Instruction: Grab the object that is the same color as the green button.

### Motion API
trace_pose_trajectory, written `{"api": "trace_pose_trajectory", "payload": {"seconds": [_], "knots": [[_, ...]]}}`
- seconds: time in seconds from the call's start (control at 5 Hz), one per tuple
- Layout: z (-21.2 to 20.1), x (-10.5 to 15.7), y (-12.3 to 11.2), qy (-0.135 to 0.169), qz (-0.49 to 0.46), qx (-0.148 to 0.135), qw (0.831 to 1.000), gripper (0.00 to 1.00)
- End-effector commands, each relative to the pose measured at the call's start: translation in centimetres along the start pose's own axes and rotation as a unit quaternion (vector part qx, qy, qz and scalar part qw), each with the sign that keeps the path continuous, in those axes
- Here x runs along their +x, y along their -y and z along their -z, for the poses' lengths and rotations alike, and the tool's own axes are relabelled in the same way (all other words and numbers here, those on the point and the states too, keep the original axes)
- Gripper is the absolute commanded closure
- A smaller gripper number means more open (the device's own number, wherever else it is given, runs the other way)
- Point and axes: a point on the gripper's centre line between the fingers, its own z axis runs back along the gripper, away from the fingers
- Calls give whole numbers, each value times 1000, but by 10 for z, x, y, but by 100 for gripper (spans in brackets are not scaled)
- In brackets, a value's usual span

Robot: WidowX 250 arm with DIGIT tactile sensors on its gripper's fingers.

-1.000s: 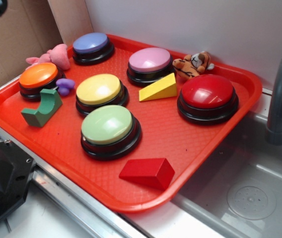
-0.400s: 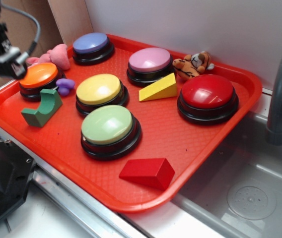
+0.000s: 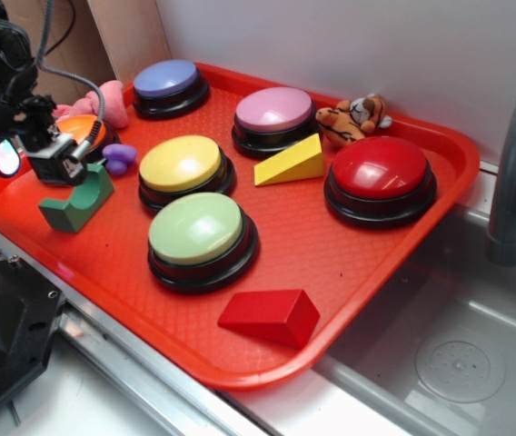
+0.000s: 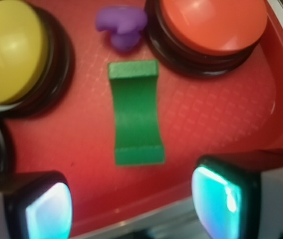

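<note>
Poised above the left end of the red tray (image 3: 394,272), the gripper (image 4: 131,199) has its two fingers spread apart and holds nothing; the wrist view shows both pads (image 4: 47,209) low in frame with open tray between them. Just beyond them lies the dark green arch block (image 4: 135,112), flat on the tray near its left rim, untouched. Farther on sit a small purple toy (image 4: 121,25) and the orange button (image 4: 213,22), with the yellow button (image 4: 9,50) to one side. The pale-green button (image 3: 196,227) stands toward the tray's front edge, right of the block. By my reading, approach is roughly done; descent, closing and lifting remain.
</note>
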Motion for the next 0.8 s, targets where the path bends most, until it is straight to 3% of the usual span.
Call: {"api": "trace_pose_trajectory", "payload": {"seconds": [0.0,0.2,0.4,0.6], "knots": [[39,7,-5,-20,-15,24,999,0],[49,7,-7,-27,-9,17,999,0],[53,5,-2,-18,-4,5,1000,100],[50,4,0,-15,-17,17,1000,100]]}}
